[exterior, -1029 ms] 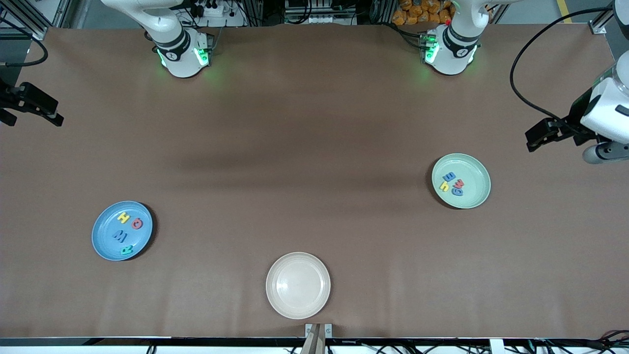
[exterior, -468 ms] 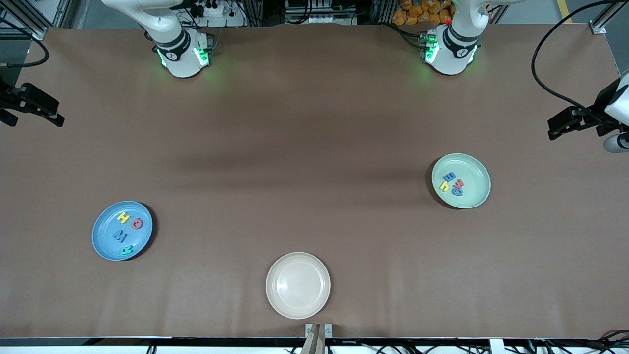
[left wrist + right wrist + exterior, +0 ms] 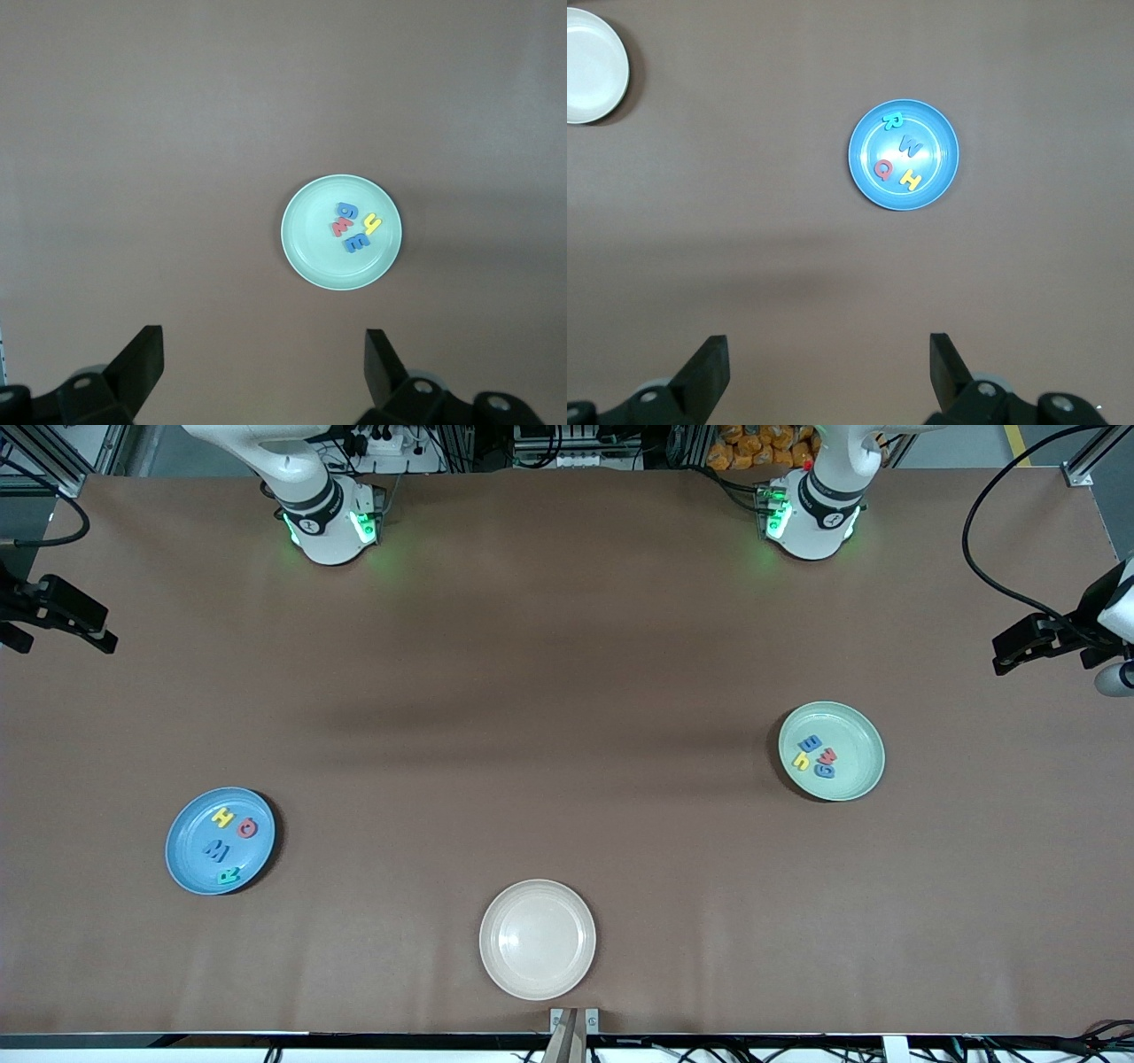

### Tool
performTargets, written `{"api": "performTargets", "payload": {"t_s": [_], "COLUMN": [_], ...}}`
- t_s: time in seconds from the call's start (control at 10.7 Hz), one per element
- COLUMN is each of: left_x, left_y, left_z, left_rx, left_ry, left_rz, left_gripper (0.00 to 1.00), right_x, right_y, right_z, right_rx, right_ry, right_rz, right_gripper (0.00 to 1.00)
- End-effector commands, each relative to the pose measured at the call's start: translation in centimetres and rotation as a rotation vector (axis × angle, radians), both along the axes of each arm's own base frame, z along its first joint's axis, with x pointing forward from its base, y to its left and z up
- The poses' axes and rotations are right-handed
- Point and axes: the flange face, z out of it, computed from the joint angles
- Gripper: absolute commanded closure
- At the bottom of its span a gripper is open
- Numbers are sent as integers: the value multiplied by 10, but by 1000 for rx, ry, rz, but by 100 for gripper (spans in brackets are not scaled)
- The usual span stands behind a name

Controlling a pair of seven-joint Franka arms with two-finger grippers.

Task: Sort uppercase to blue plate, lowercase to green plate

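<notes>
Left gripper (image 3: 257, 367) wide open, empty, high over brown table (image 3: 567, 691) | right gripper (image 3: 824, 367) likewise | 4 uppercase (image 3: 226, 843) on blue plate (image 3: 182, 855) | 4 lowercase (image 3: 815, 755) on green plate (image 3: 859, 766) | cream plate (image 3: 537, 939) nearest camera

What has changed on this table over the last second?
The left gripper, open and empty, pulled away from the green plate toward the left arm's end of the table. The right gripper, the blue plate, the cream plate and all letters stayed put.
</notes>
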Motion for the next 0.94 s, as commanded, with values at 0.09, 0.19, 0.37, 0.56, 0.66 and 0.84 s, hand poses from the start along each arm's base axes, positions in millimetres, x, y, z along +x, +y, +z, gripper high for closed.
{"api": "performTargets", "payload": {"t_s": [0.09,0.19,0.37,0.56,0.66,0.84], "left_x": [-4,-3,-3,-3,-2,-2], "left_y": [-2,-2,-2,-3,-4,-3], "left_z": [-2,-4,-5,-6,-7,-5], "left_rx": [-50,-52,-52,-51,-51,-51], "left_ry": [17,22,23,26,28,25], "left_rz": [-8,-7,-6,-4,-6,-6], "left_gripper": [0,0,0,0,0,0], "right_x": [-2,-2,-2,-2,-2,-2], "right_y": [1,2,2,1,1,1], "right_z": [0,0,0,0,1,0], "right_rx": [-1,-1,-1,-1,1,1], "right_ry": [0,0,0,-2,-3,0], "right_rz": [-14,-13,-13,-14,-14,-8], "right_gripper": [0,0,0,0,0,0]}}
